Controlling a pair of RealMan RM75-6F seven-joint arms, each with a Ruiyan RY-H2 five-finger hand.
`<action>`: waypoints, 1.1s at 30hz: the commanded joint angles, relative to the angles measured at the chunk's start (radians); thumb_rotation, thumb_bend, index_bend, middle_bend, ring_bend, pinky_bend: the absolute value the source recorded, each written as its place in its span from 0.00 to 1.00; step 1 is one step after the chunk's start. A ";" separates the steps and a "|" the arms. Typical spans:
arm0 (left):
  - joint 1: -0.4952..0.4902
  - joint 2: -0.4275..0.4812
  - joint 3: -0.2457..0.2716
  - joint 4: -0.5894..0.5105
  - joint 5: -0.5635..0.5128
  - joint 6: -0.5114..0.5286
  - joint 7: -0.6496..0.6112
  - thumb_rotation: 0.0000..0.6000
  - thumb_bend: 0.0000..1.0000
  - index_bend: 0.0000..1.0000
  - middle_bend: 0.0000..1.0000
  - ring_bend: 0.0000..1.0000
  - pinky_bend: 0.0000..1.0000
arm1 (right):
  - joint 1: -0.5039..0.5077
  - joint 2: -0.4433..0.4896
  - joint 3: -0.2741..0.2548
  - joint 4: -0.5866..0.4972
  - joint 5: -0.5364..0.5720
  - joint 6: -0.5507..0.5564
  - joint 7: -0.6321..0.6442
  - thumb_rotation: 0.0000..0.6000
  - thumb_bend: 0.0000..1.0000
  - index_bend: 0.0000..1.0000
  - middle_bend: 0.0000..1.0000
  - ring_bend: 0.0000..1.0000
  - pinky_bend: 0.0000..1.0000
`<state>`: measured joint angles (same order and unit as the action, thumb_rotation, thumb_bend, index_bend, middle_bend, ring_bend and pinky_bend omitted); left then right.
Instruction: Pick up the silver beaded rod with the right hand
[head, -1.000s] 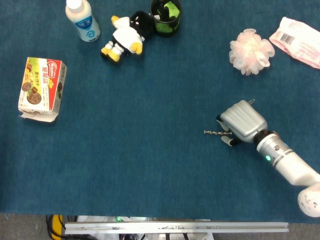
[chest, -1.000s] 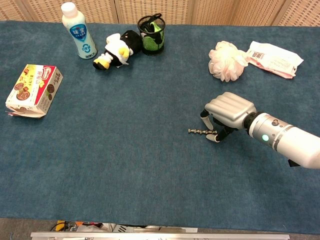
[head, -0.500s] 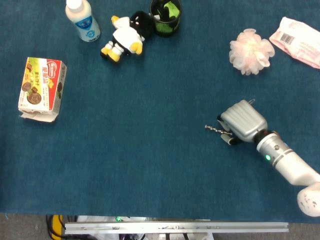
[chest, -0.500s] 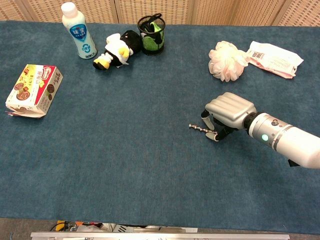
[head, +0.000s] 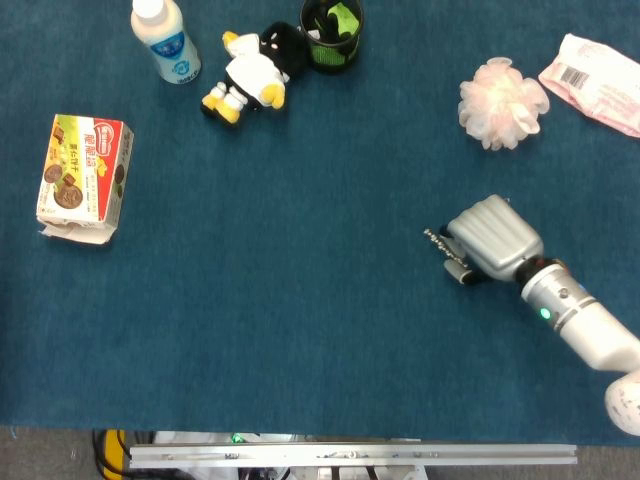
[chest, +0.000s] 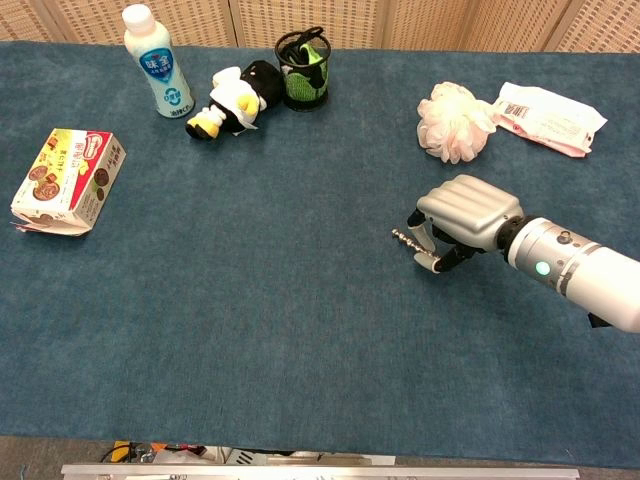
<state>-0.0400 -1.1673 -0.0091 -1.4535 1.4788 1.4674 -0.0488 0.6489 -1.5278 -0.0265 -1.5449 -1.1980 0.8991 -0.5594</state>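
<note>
Lifted and drawn back a little toward its own arm, the right robot hand (head: 487, 238) now carries the rod (head: 437, 241) with it. A second ago the rod lay flat on the table (head: 300, 330), sticking out level from the fingers; now about as much of it shows, turned, its free end pointing away from the palm. In the chest view the robot hand (chest: 463, 217) sits higher than before, its fingers curled down and closed around the rod (chest: 408, 241). The rod's near end is hidden under them, so I can't see just how it is held. My guess is the pickup is nearly done, with the rod coming clear of the table, though a grip near one end could let it swing or slip. Nothing else on the table has shifted. No left robot hand shows in either view.
</note>
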 joint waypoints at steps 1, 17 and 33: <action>-0.001 0.000 0.000 -0.001 0.001 -0.001 0.001 1.00 0.21 0.00 0.02 0.02 0.01 | -0.005 0.025 0.002 -0.024 -0.005 0.013 0.002 1.00 0.44 0.65 0.99 1.00 1.00; -0.012 0.008 0.000 -0.030 0.012 -0.008 0.032 1.00 0.21 0.00 0.02 0.02 0.01 | -0.060 0.169 0.016 -0.122 -0.027 0.098 0.088 1.00 0.45 0.65 0.99 1.00 1.00; -0.026 0.007 0.009 -0.061 0.029 -0.021 0.068 1.00 0.21 0.00 0.02 0.02 0.01 | -0.102 0.196 0.015 -0.072 0.004 0.096 0.145 1.00 0.45 0.65 0.99 1.00 1.00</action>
<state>-0.0659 -1.1603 -0.0002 -1.5149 1.5077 1.4460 0.0187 0.5469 -1.3309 -0.0119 -1.6169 -1.1933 0.9953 -0.4145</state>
